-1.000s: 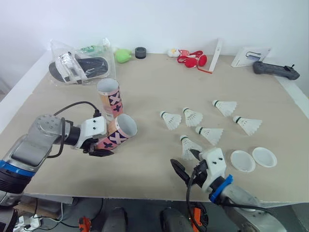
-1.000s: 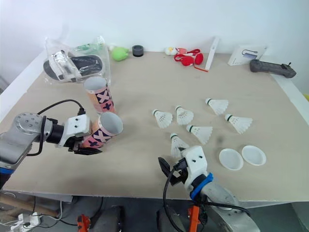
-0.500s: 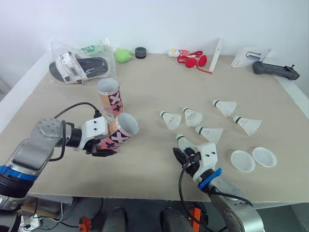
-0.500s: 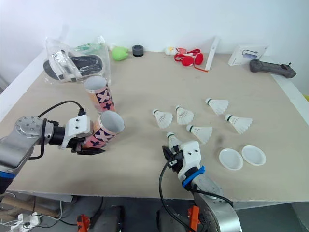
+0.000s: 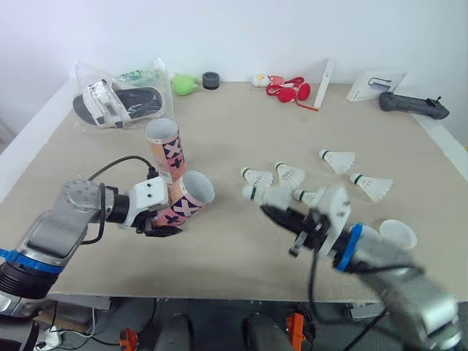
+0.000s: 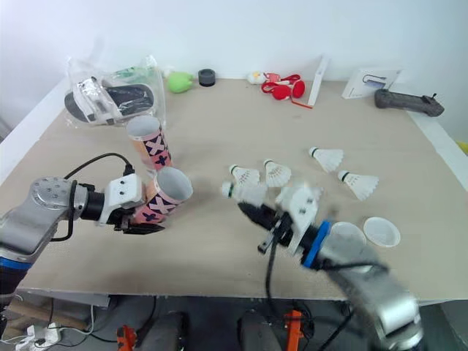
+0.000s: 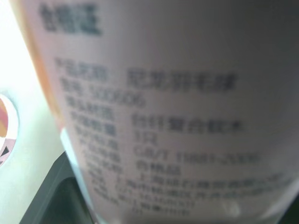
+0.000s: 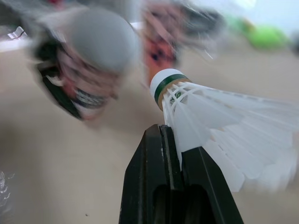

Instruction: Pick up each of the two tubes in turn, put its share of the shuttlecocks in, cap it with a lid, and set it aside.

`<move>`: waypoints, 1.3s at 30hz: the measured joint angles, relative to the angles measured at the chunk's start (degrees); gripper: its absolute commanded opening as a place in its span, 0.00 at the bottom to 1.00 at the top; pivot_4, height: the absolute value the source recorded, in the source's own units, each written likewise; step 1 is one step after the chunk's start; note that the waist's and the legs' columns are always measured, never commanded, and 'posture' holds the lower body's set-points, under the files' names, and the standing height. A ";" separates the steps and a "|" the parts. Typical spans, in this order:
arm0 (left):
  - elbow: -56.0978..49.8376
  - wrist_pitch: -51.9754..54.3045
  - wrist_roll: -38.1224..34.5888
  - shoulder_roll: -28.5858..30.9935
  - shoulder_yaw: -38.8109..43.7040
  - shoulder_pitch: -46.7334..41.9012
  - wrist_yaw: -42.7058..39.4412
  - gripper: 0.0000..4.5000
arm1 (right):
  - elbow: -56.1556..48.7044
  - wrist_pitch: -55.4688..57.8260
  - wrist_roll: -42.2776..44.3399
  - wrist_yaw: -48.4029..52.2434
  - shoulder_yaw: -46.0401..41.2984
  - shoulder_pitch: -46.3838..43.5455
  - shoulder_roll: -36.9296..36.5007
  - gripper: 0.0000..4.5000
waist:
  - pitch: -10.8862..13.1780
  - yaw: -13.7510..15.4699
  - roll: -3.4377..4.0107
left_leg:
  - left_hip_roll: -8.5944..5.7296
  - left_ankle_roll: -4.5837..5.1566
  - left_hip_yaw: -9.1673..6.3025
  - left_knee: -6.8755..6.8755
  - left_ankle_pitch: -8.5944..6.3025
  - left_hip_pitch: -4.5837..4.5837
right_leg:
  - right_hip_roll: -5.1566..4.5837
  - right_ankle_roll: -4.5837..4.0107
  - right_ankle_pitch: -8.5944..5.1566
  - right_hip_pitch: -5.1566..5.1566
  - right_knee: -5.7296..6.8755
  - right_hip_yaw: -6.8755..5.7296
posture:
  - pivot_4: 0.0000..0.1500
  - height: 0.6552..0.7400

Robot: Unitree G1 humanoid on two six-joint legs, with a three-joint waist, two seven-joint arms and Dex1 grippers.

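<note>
Right end effector clamped on shuttlecock — aim cork-first into tilted tube at nine o'clock, clamped in my left end effector.

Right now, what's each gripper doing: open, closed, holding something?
Left gripper: closed on the tilted tube.
Right gripper: closed on a shuttlecock, by its feathers.

Bare table between mouth of tilted tube and right gripper: lane open. Upright tube stands just behind the tilted one, loose shuttlecocks beside the gripper
</note>
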 measured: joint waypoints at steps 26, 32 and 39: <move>-1.41 0.79 0.21 -1.16 0.41 0.89 2.37 0.69 | 19.16 -10.36 -19.78 20.51 23.90 -29.18 5.42 0.67 | -0.03 0.24 -0.01 | 0.04 0.07 -0.05 -0.03 0.11 -0.09 | 0.02 -0.26 0.21 -0.09 0.02 -0.08 | 1.00 1.00; -1.47 1.06 0.22 -1.51 0.39 0.85 2.41 0.69 | 17.07 -6.72 -16.75 19.87 19.86 -29.09 5.38 0.97 | -0.03 0.50 -0.01 | 0.03 0.06 -0.06 -0.03 0.11 -0.09 | 0.01 -0.25 0.22 -0.08 0.02 -0.09 | 1.00 1.00; -2.37 1.57 0.11 -1.82 0.58 1.42 2.91 0.69 | 9.90 6.59 -13.79 3.42 5.51 -12.26 6.30 0.97 | -0.16 0.97 -0.17 | 0.02 0.06 -0.12 -0.10 0.11 -0.12 | 0.01 -0.29 0.18 -0.09 0.01 -0.13 | 1.00 1.00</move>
